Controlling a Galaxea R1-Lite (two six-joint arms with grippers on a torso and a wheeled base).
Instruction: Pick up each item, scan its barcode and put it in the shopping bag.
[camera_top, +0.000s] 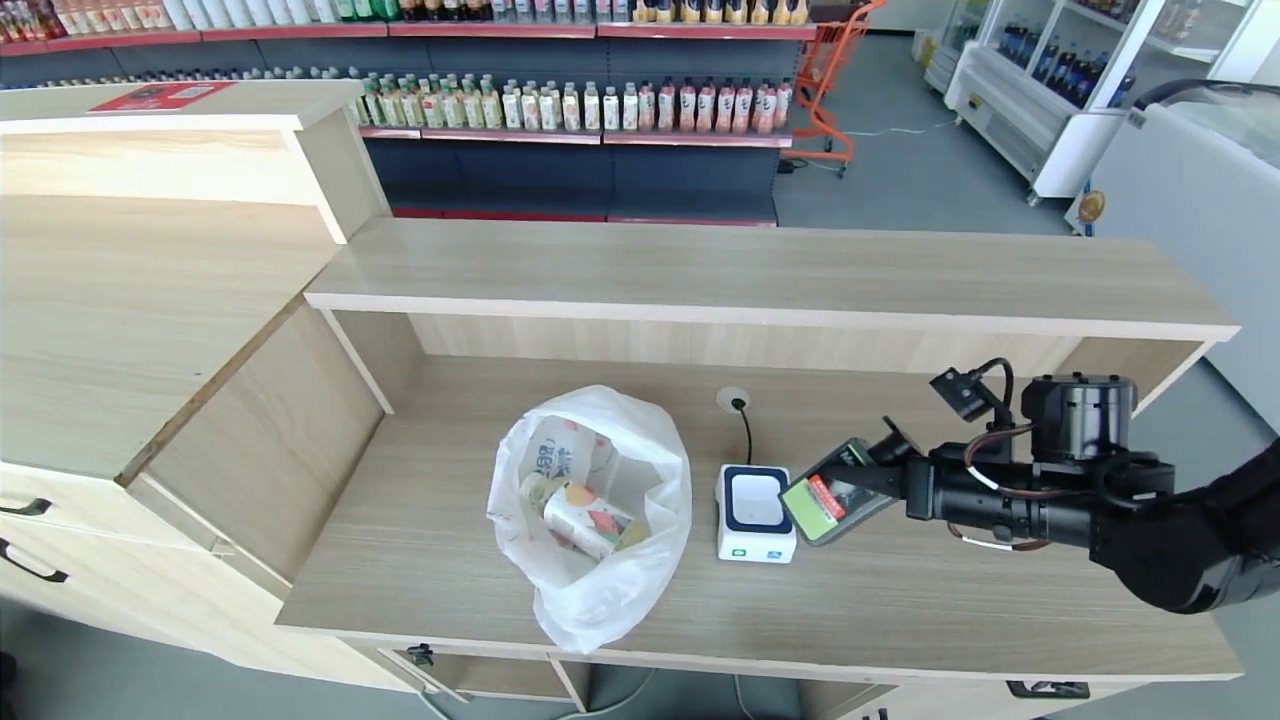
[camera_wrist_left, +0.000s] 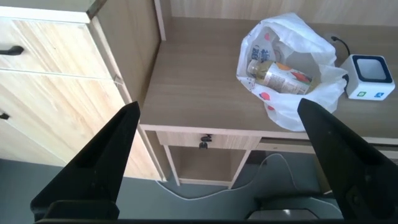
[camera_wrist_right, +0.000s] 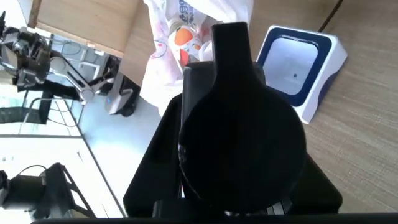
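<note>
My right hand (camera_top: 850, 482) is clenched on a flat green-and-red packet (camera_top: 822, 497). It holds the packet tilted in the air just beside the white box scanner with a dark-blue framed window (camera_top: 756, 512), on the scanner's right. I cannot tell whether the packet touches the scanner's edge, or whether its barcode is facing the window.

My left hand (camera_wrist_left: 219, 107) is released, its fingers (camera_wrist_left: 102, 165) spread wide with nothing between them. It hangs off the near edge of the pale wooden tabletop (camera_top: 900, 595) and looks toward the white plastic shopping bag (camera_top: 655, 470).

The bag stands open just left of the scanner. It already holds a capped bottle with a printed label lying on its side and a pale printed pouch (camera_top: 556, 455) behind it.

I judge the job well along: at least two items are bagged and I see no other loose goods on the tabletop, so this packet looks like the last. What remains is getting its scan, which I cannot confirm from here, and then carrying it over the scanner into the bag's mouth.
</note>
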